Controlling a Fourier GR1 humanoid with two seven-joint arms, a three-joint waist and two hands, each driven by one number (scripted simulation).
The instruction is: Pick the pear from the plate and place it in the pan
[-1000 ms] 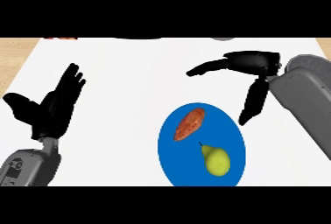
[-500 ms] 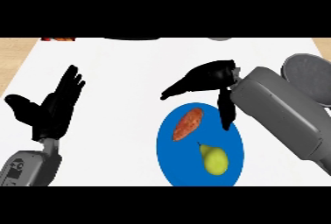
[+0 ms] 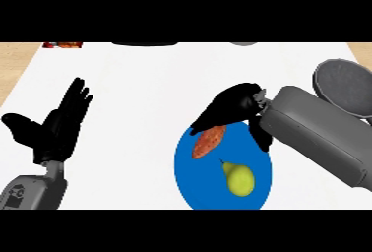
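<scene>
The reach is in hand: the black right hand [image 3: 231, 107], fingers relaxed and holding nothing, is poised over the blue round plate [image 3: 187, 170]; descent onto the yellow-green pear [image 3: 239, 179] is called for next.

The pear [image 3: 239, 179] lies uncovered on the near half of the plate [image 3: 190, 189], with bare blue rim around it. A reddish-orange food piece [image 3: 208, 141] sits just beyond it, and the right hand [image 3: 231, 106] hangs over the plate's far edge above that piece. White counter [image 3: 138, 88] spreads bare between the plate and the left hand [image 3: 54, 128], resting open at the left.
</scene>
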